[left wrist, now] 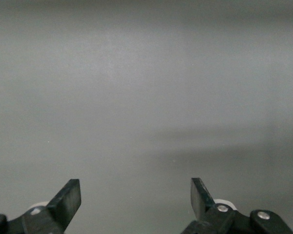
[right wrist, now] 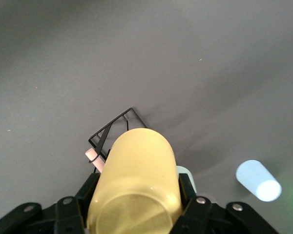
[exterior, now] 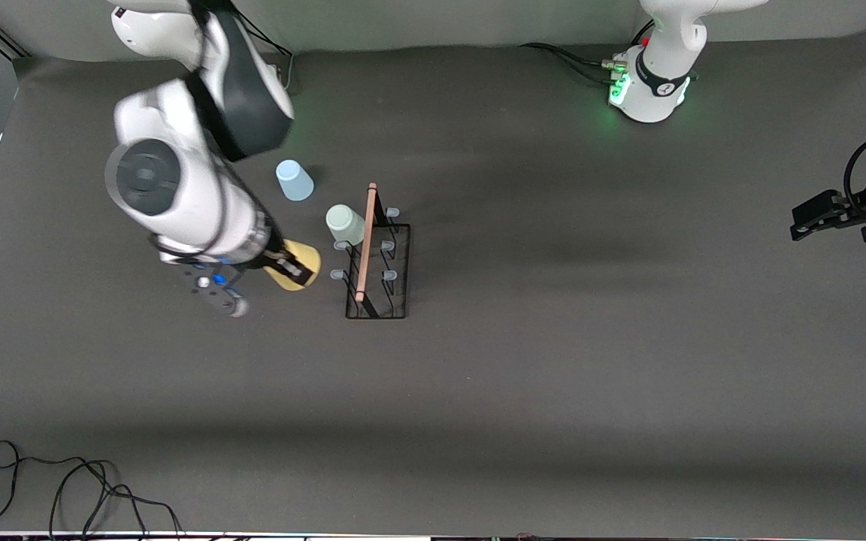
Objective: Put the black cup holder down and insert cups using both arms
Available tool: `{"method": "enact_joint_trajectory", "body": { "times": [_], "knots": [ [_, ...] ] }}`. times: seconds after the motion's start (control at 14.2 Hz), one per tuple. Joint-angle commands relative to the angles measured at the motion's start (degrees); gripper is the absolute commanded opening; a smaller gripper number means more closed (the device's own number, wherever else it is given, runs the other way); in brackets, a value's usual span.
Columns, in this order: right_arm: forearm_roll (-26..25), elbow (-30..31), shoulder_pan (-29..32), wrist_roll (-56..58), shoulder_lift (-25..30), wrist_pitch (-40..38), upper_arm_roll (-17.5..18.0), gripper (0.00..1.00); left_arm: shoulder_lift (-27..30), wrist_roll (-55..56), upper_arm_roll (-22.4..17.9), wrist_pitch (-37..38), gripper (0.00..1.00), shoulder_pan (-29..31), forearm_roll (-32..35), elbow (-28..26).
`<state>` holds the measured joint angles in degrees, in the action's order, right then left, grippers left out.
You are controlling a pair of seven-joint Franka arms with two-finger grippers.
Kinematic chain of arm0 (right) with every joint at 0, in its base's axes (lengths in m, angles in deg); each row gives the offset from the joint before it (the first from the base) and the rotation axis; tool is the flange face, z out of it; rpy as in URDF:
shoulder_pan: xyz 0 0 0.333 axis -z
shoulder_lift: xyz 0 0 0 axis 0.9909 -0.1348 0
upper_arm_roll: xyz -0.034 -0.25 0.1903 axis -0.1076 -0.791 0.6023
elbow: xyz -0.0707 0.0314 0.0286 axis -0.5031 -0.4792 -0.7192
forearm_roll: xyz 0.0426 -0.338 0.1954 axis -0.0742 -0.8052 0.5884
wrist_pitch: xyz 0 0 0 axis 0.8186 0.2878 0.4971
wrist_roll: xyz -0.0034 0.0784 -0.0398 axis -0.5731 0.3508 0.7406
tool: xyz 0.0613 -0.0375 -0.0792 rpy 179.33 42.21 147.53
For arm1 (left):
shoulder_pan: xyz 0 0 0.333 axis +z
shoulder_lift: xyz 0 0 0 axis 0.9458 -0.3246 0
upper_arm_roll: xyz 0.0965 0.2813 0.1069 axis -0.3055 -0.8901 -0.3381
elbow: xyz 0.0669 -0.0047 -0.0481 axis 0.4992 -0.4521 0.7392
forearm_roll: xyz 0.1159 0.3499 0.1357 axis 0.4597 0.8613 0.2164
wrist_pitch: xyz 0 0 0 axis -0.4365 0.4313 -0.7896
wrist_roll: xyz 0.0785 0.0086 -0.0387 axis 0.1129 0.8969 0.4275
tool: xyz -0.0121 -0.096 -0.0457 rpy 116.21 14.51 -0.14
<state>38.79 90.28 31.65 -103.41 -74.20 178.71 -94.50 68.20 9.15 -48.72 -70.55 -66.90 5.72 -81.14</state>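
The black cup holder (exterior: 378,259) stands on the grey mat, its pale wooden rod handle (exterior: 365,240) on top. The pale green cup (exterior: 346,224) sits upside down on a prong at the holder's end nearest the robot bases. The light blue cup (exterior: 294,180) stands upside down on the mat, toward the right arm's base. My right gripper (exterior: 294,267) is shut on the yellow cup (exterior: 298,269), held tilted in the air beside the holder. In the right wrist view the yellow cup (right wrist: 134,185) fills the fingers, with the holder (right wrist: 115,131) past it. My left gripper (exterior: 813,218) is open and waits at the left arm's end.
A black cable (exterior: 65,488) lies coiled at the mat's edge nearest the front camera, at the right arm's end. The left arm's green-lit base (exterior: 647,90) stands at the mat's edge farthest from the front camera. The left wrist view shows only bare grey mat (left wrist: 146,97).
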Motion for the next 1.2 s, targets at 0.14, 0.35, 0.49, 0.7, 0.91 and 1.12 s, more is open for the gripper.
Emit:
{"method": "enact_joint_trajectory", "body": {
  "times": [0.14,0.35,0.49,0.7,0.91,1.12],
  "knots": [
    [-1.09,13.09,-5.02,-3.77,0.84,14.4,-0.54,0.04,0.46,0.46,-0.05,0.11,1.0,-0.2,-0.08,-0.1],
    [-1.0,16.71,-6.69,-5.61,-0.21,20.57,-0.37,0.04,0.46,0.46,-0.05,-0.15,1.0,-0.2,-0.08,0.08],
    [-0.74,17.5,-6.96,-5.7,-1.61,23.2,-0.37,0.04,0.46,0.46,-0.05,-0.06,1.0,-0.2,-0.08,0.08],
    [-0.04,19.97,-6.88,-5.7,-2.15,27.43,-0.28,0.27,0.54,0.55,0.03,0.11,1.0,-0.2,-0.08,0.08],
    [0.32,18.57,-6.26,-5.7,-1.71,26.48,-0.46,1.0,0.54,0.64,0.04,0.11,1.0,-0.29,-0.08,0.08],
    [0.23,11.74,-6.09,-6.58,-0.66,16.23,-0.81,1.0,0.54,0.73,0.04,0.03,1.0,-0.46,-0.08,0.08]
  ]
}}
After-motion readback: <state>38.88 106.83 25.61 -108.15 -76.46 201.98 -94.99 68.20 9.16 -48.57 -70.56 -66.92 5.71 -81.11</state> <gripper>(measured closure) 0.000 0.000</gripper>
